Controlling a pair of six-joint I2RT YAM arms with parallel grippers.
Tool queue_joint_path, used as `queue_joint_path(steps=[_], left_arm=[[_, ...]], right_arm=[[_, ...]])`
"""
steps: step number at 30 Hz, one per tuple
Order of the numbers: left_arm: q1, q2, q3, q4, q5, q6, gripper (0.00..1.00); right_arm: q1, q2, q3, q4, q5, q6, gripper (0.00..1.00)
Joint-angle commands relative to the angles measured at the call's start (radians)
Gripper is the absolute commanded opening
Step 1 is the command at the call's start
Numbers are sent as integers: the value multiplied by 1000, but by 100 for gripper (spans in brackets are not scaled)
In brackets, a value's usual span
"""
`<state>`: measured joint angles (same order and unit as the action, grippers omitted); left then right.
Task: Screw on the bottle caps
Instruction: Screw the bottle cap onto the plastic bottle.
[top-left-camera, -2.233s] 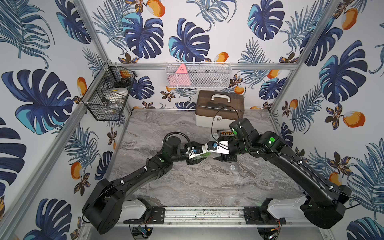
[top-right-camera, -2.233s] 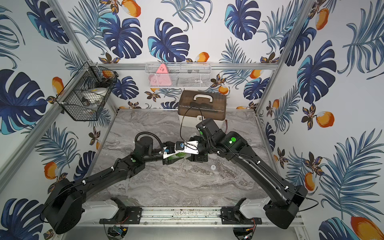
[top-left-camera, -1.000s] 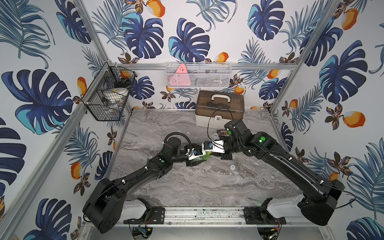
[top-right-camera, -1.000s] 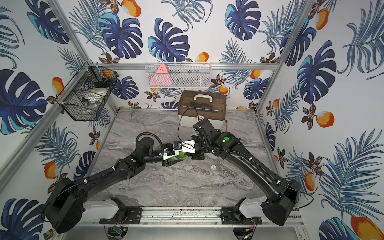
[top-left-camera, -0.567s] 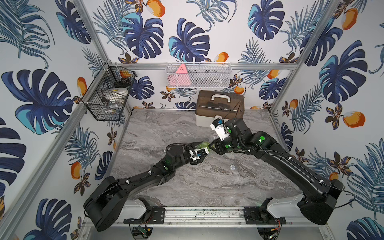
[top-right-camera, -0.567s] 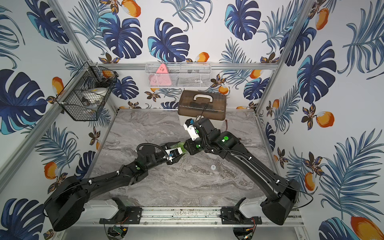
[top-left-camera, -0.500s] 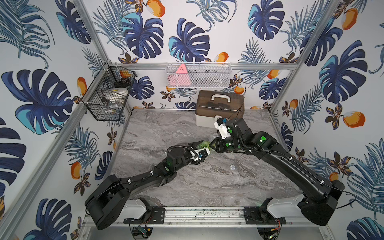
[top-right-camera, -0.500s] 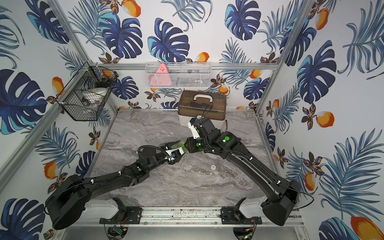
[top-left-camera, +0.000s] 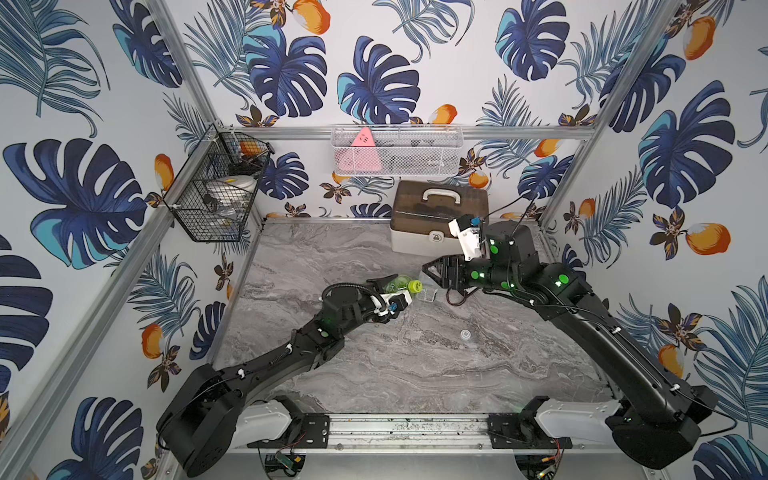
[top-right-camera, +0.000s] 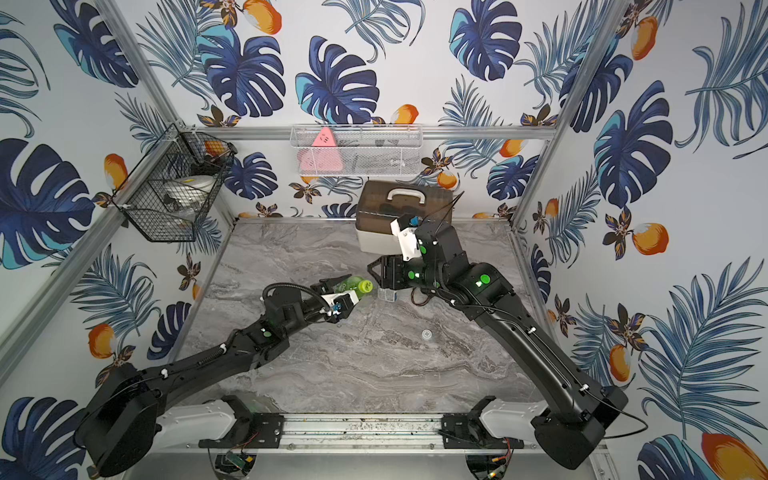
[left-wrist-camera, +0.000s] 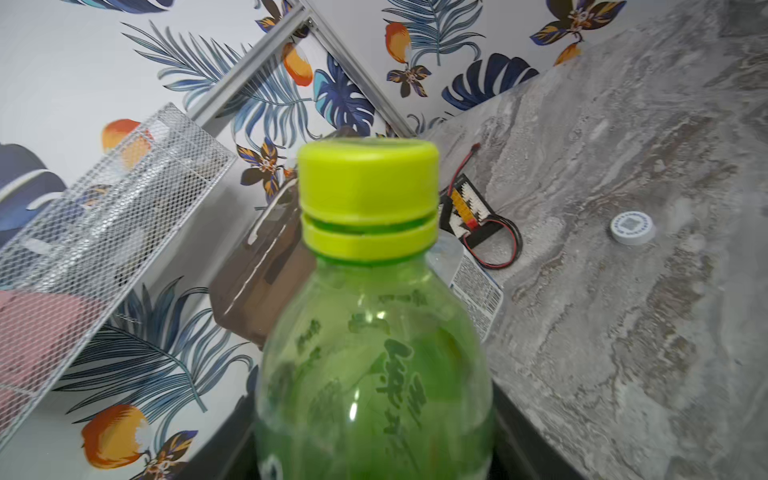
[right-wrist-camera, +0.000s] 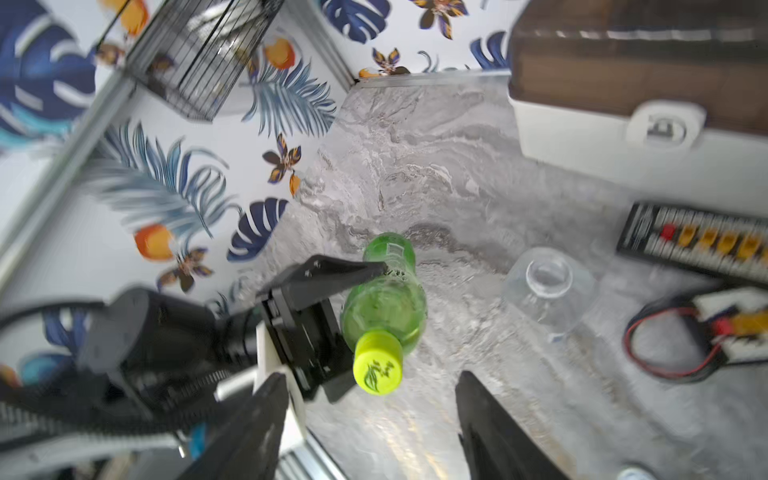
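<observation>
- Plainly, treat the green bottle (right-wrist-camera: 384, 307) as light, thin-walled and springy: likely to dent under a hard squeeze and to slip if turned against a loose grip.
- Find it tilted over the middle of the table (top-left-camera: 374, 374), clamped round the belly by the left gripper (top-left-camera: 390, 289), neck towards the right gripper (top-right-camera: 374, 274).
- Note the yellow-green cap (left-wrist-camera: 368, 199) sitting on that neck; cannot tell how tight.
- Read the right jaws as spread wide above and short of the cap, touching nothing, holding nothing.
- Take the cap by its smooth side wall, square on; small and hard, apt to skid in the grip.
- Expect the clear bottle (right-wrist-camera: 548, 286), uncapped and upright just beside, to tip at a brush; grip low on the body.
- Look for the whitish cap (top-left-camera: 465, 333) flat on the table, well apart towards the front.
- Mind the wired connector board (right-wrist-camera: 685, 237) and tool case (top-left-camera: 436, 220) behind the clear bottle.
</observation>
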<state>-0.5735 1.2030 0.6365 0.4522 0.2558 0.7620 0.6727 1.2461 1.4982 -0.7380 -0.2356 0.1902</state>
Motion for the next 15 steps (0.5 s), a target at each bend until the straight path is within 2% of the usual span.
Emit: queue_joint_path(steps=[1, 4, 8, 15], left_arm=[[36, -9, 55, -278, 243, 20, 64], [47, 17, 111, -368, 316, 44, 64], [49, 32, 133, -375, 368, 36, 64], [49, 36, 132, -344, 413, 5, 64]], right_arm=[[-1, -15, 5, -145, -121, -620, 67], [2, -9, 1, -230, -155, -898, 67], [12, -1, -4, -264, -166, -1142, 67], [82, 32, -11, -209, -68, -1305, 61]])
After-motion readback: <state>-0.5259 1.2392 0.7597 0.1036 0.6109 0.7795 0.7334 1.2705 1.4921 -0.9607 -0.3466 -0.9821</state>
